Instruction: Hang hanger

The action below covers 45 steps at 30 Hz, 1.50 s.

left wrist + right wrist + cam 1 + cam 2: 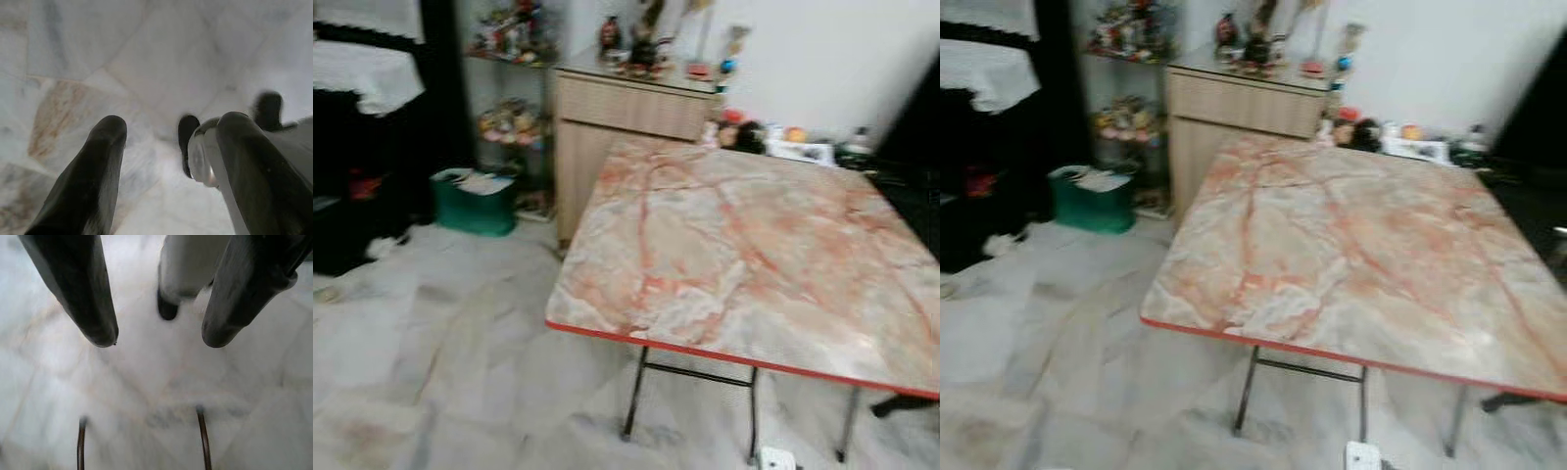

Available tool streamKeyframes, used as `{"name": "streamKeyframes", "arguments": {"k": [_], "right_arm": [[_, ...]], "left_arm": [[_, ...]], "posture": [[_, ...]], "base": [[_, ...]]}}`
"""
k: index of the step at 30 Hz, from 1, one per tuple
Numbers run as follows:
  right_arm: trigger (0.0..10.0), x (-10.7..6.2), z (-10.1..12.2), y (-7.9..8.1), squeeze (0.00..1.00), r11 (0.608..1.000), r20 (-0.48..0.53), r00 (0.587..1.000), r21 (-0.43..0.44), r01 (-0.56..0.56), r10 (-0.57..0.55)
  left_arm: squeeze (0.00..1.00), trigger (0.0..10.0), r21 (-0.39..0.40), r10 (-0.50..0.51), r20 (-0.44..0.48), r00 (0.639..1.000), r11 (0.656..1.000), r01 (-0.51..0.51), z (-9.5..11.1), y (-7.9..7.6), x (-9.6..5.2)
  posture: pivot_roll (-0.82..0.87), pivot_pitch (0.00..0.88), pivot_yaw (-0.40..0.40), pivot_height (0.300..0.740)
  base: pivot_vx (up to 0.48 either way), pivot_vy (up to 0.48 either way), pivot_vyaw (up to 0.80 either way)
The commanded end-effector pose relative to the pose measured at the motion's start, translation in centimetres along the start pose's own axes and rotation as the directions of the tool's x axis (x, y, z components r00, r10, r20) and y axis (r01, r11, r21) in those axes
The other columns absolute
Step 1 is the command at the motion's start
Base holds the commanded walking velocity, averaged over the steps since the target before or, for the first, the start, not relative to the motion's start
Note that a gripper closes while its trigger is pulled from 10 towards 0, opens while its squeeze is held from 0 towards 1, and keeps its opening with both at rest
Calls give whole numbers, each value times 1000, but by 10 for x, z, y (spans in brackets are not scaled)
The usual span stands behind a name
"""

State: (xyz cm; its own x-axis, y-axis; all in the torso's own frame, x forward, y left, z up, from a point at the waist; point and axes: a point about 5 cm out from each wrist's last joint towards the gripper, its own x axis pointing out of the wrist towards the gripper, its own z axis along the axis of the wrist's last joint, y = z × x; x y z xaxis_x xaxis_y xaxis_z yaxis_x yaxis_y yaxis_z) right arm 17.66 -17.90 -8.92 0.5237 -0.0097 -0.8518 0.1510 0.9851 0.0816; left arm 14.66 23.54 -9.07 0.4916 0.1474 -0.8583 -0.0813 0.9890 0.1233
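In the left wrist view my left gripper (171, 142) hangs open over the pale marble floor (122, 58), nothing between its two black fingers (98, 166). My right gripper (160, 338) is open too, with nothing in it, pointing down at the floor. Beneath it stand two thin metal table legs (203, 435). A silver-and-black part of my own body (200, 156) lies beside the left fingers.
A folding table (754, 245) with a pink marble-pattern top and red edge stands in front, to the right. Behind it are a wooden cabinet (626, 108) with ornaments, a green basket (475, 201) and dark furniture (362, 147) at left. Open floor (440, 352) lies left of the table.
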Motion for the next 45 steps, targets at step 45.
{"name": "streamKeyframes", "arguments": {"k": [45], "right_arm": [[10000, -2, -4, -11, 0, 992, 1, 1000, 126, -13, 13]], "left_arm": [[0, 10000, 170, -127, 67, 990, 979, 114, 34, -27, 5]], "posture": [[170, 0, -61, 740]], "base": [[0, -422, -71]]}}
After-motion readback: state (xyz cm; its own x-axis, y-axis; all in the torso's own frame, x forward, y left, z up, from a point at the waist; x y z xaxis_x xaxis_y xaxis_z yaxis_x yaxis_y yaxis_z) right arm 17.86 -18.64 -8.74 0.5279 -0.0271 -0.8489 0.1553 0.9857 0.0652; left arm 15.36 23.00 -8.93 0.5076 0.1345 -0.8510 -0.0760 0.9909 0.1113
